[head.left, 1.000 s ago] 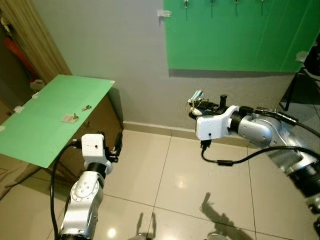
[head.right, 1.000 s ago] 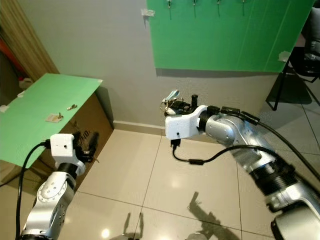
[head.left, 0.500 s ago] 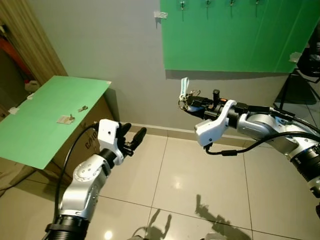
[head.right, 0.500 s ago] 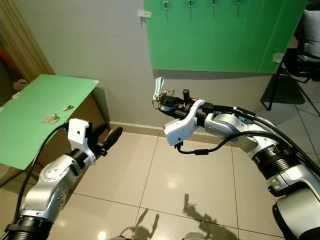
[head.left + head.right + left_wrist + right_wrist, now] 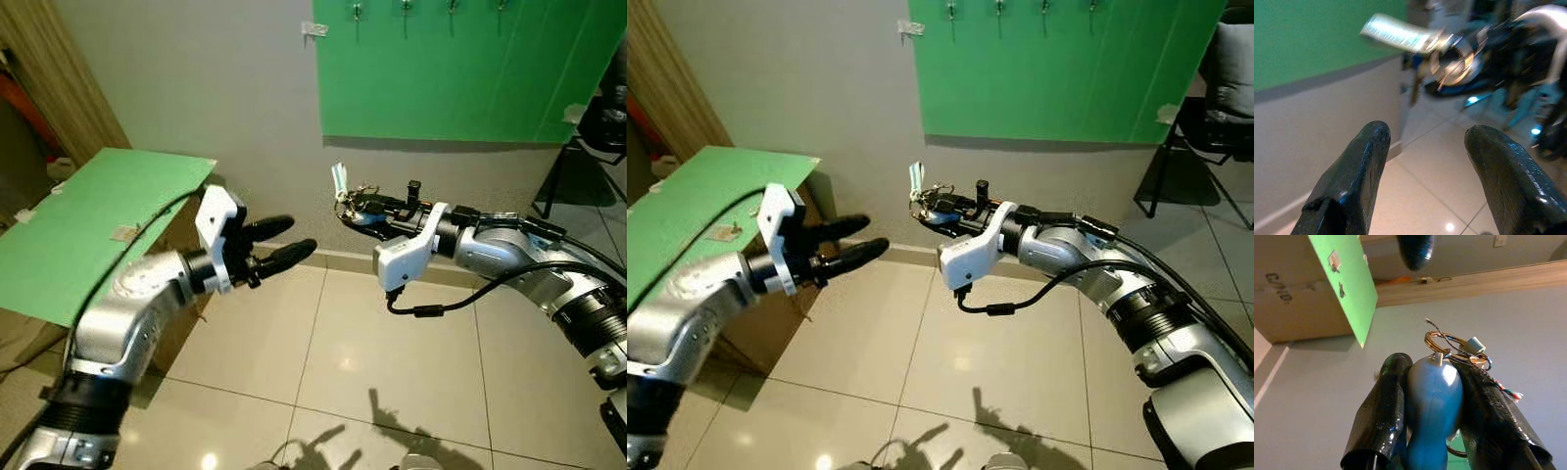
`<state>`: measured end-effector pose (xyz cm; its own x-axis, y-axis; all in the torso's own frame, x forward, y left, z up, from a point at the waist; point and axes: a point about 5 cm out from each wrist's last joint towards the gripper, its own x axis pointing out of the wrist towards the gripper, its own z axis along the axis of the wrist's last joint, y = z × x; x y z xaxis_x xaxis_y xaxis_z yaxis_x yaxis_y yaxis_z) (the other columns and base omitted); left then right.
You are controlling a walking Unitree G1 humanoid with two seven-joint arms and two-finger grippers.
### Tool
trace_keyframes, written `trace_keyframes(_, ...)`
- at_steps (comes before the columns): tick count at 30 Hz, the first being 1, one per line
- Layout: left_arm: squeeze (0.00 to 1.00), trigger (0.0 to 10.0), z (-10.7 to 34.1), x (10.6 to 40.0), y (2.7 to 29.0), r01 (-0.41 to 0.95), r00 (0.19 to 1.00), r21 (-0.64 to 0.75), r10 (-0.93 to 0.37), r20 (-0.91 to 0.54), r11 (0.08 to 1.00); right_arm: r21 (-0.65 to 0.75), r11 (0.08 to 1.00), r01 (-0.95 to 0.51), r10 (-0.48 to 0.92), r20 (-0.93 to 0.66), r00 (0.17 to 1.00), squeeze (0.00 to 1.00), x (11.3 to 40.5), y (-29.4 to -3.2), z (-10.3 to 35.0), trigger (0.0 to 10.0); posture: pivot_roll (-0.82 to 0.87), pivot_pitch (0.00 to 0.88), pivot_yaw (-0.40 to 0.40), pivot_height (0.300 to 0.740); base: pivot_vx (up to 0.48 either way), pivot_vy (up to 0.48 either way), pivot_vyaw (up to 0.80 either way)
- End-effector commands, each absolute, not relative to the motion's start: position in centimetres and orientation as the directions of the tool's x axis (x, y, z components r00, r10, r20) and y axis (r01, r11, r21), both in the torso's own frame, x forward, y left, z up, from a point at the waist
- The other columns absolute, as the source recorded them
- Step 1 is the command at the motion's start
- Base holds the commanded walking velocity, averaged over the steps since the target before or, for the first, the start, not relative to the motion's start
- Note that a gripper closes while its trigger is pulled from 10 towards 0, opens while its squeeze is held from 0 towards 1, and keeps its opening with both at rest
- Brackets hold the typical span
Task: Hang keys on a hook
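Nearest, the left gripper (image 5: 284,245) is raised at the left, fingers spread and empty, pointing toward the keys. Just beyond, mid-scene, the right gripper (image 5: 355,209) is clamped on the keys (image 5: 351,198); their blue fob sits between the fingers, with the rings and a pale tag standing above. On the far wall, the green board (image 5: 460,73) carries the hooks (image 5: 404,8) along its top, well above the keys. Judgement: pickup complete; raising and hanging remain outstanding.

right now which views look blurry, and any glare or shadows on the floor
Left wrist view: the keys are smeared, while the left gripper's fingers look sharper. Right wrist view: sharp on the blue fob. Left eye view: lamp glare on the floor, arm shadows near the bottom edge.
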<state>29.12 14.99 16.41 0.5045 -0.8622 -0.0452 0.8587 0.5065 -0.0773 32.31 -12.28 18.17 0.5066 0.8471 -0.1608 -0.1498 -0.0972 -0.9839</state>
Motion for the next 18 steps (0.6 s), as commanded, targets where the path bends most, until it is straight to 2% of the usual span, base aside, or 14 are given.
trace_keyframes(1, 0.0, 10.0, 17.4, 29.6, 15.6, 0.881, 0.46, -0.095, -0.886, -0.048, 0.463, -0.984, -0.06, -0.169, 0.855, -0.138, 0.501, 0.0, 32.3, -12.2, 18.5, 0.0, -0.24, 0.0, 0.121, 0.74, 0.0, 0.0, 0.0)
trace_keyframes(11, 0.0, 10.0, 19.6, 30.2, 16.2, 0.917, 0.375, -0.149, -0.927, 0.006, 0.37, -0.979, -0.028, -0.202, 0.868, -0.124, 0.481, 0.0, 32.0, -12.2, 18.5, 0.0, -0.25, 0.0, 0.125, 0.74, 0.0, 0.0, 0.0)
trace_keyframes(13, 0.0, 10.0, 20.1, 30.4, 16.4, 0.916, 0.373, -0.172, -0.927, 0.033, 0.363, -0.978, -0.019, -0.21, 0.87, -0.12, 0.478, 0.0, 32.0, -12.2, 18.5, 0.0, -0.25, 0.0, 0.124, 0.74, 0.0, 0.0, 0.0)
trace_keyframes(16, 0.0, 10.0, 20.1, 31.6, 17.1, 0.888, 0.423, -0.231, -0.904, 0.067, 0.398, -0.974, 0.003, -0.228, 0.876, -0.107, 0.471, 0.0, 31.8, -12.1, 18.6, 0.0, -0.25, 0.0, 0.123, 0.74, 0.0, 0.0, 0.0)
trace_keyframes(18, 0.0, 10.0, 20.1, 31.8, 17.1, 0.884, 0.428, -0.244, -0.901, 0.074, 0.399, -0.973, 0.007, -0.23, 0.877, -0.104, 0.47, 0.0, 31.7, -12.1, 18.7, 0.0, -0.25, 0.0, 0.123, 0.74, 0.0, 0.0, 0.0)
